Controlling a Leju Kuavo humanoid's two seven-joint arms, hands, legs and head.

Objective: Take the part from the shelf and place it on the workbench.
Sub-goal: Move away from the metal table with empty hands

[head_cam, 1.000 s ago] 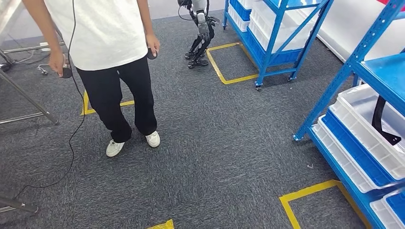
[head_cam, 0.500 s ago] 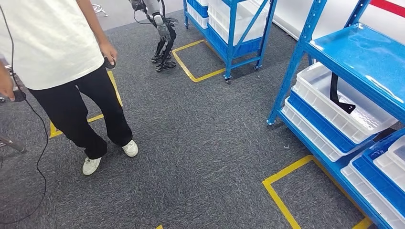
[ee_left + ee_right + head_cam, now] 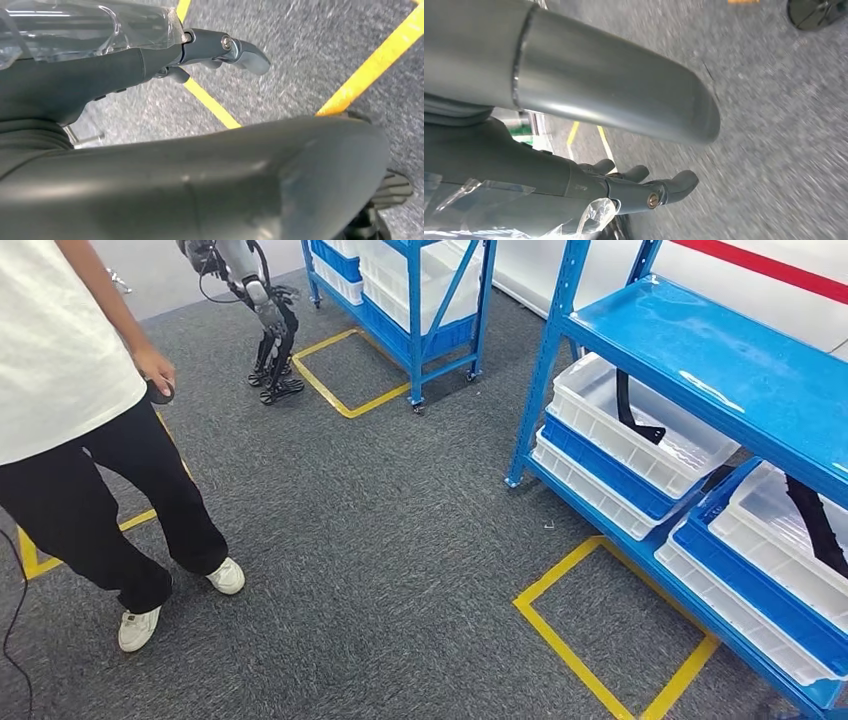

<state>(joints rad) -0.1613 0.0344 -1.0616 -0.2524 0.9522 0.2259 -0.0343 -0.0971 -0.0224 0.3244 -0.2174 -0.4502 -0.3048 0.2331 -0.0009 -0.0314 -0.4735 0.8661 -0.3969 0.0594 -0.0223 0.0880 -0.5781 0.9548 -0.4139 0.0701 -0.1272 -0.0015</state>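
Blue shelf [image 3: 700, 350] holds a black part [image 3: 632, 410] in a white bin [image 3: 640, 435]. Left hand [image 3: 220, 50] and right hand [image 3: 644, 190] hang empty, fingers loosely apart. Risk: a person [image 3: 80, 440] standing well clear of the shelf may cross the approach path.

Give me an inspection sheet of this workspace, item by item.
Surface: grey carpet with yellow tape squares; no workbench seen.
Job's things: black part in a white bin on the blue shelf; another black part in the neighbouring bin.
Clutter: nothing seen.
Hands: left hand and right hand hang over the floor, holding nothing, fingers extended.
Cables: black cable by the person.
Surroundings: person holding a dark object; another robot; second shelf.
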